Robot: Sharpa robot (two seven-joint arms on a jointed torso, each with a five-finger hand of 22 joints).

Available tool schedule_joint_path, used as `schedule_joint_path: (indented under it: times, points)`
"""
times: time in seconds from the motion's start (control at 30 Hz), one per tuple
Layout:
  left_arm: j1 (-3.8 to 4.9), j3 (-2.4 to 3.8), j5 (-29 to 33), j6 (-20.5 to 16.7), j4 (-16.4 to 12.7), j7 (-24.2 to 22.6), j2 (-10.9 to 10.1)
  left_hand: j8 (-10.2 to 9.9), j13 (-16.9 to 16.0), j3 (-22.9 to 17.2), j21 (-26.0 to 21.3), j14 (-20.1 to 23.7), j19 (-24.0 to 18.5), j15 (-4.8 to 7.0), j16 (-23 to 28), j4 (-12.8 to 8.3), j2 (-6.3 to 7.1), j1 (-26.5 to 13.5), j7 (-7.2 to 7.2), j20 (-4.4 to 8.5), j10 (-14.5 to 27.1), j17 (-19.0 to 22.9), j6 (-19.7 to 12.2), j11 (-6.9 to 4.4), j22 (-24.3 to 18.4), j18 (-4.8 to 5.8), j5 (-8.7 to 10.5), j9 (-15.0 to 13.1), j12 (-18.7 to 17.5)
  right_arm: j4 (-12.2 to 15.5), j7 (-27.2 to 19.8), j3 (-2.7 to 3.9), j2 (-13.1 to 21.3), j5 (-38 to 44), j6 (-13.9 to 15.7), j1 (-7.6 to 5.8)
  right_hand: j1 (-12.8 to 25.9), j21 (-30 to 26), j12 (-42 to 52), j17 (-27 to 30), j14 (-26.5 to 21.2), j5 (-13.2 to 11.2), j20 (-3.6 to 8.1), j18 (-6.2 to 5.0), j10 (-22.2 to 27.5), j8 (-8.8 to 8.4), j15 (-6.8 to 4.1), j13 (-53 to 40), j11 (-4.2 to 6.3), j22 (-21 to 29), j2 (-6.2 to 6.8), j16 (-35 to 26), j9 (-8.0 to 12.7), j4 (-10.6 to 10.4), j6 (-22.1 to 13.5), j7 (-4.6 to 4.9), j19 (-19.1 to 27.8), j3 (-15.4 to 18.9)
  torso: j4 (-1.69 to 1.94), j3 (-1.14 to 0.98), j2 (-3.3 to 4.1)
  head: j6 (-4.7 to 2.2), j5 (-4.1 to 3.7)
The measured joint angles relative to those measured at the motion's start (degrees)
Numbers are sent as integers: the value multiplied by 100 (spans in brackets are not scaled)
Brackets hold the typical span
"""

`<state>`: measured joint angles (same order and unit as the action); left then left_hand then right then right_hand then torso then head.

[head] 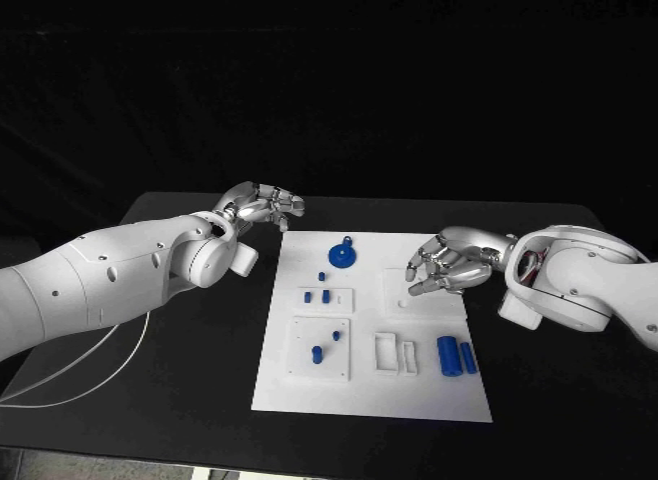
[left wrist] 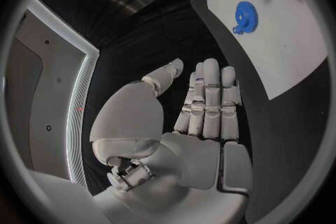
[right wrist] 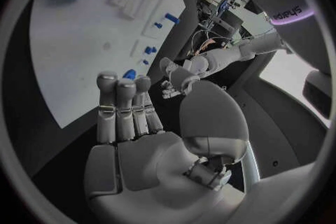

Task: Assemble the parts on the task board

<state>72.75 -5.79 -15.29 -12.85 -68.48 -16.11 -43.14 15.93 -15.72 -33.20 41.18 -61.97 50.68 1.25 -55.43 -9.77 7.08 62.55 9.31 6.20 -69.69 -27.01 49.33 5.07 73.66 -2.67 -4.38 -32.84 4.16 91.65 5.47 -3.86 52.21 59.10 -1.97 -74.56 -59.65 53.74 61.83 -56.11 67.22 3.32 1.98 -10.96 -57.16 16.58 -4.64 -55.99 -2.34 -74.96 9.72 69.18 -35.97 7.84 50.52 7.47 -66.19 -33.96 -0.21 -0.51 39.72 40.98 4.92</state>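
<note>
Both hands empty, fingers loosely apart: left hand (head: 261, 208) beside the task board's (head: 372, 395) far corner, right hand (head: 447, 264) over its edge by the raised white plate.

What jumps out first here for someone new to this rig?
The white task board in the middle of the black table, dotted with small blue parts; the blue gear near its far edge stands out most. The left hand hangs off the board's far left corner, the right hand over its right edge, both holding nothing.
</note>
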Motion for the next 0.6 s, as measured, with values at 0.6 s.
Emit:
schedule_joint_path:
  times: [0.6]
  points:
    - [-49, -11, 4, 25, 33, 0, 18, 0, -4, 0, 2, 0, -1, 0, 22, 0, 0, 0, 0, -1, 1, -5, 0, -2, 4, 0, 0, 1, 0, 319, 1101, -159, 953, -858, -1740, -18, 782, 350, 626, -547, 233, 89, 183, 1, -174, 0, -108, -420, 164, 0, -285, 377, -206, -406, 181, -138, -263, 146, -40, -8, -59, 55, -214]
